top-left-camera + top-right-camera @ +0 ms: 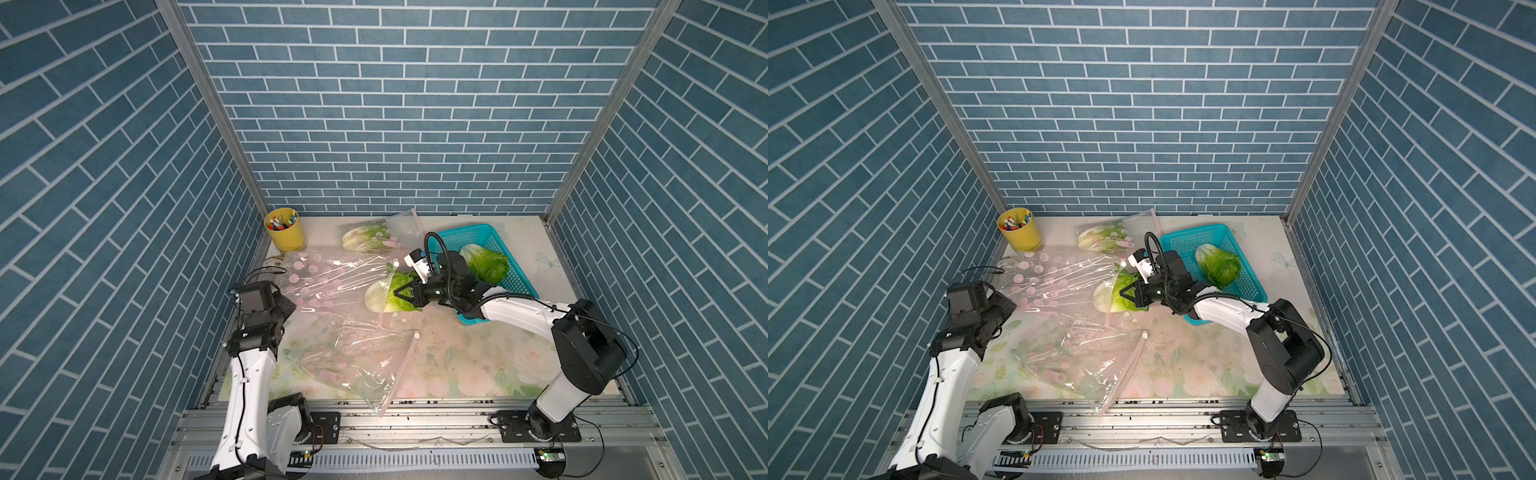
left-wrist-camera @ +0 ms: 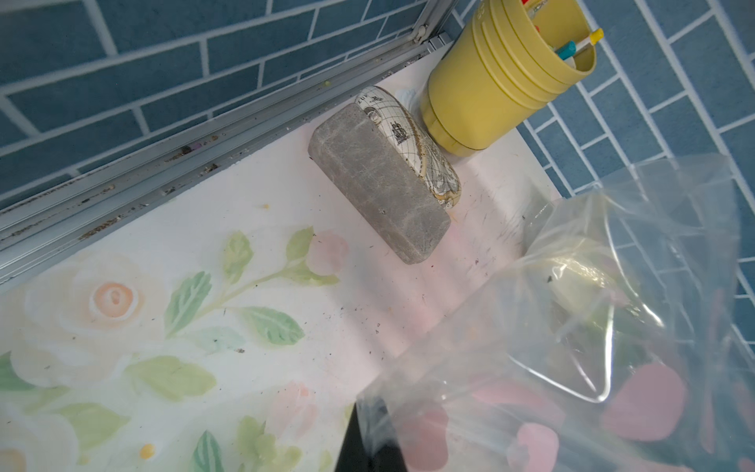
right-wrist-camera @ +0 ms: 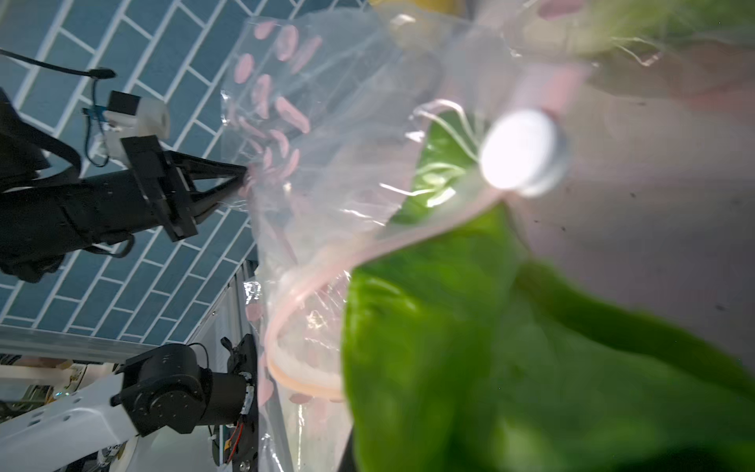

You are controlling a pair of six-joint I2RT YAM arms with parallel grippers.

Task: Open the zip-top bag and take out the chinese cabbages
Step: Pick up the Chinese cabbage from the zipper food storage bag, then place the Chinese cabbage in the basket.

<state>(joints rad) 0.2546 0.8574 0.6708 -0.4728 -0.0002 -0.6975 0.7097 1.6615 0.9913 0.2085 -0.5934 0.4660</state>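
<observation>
A white-based, green-leaved Chinese cabbage head is clamped by the right fingers at the mouth of the clear pink-dotted zip-top bag, near the teal plastic basket. The bag's far end is pinched by the left fingers.

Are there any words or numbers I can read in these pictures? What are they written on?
Nothing in any view can be read clearly.
Oval case printed like an old map: tiny lettering, too small to read.
Yellow plastic pen cup: maybe faint raised marks on its side, too blurred to read.
Clear zip-top bag with pink dots: dots only, no words.
</observation>
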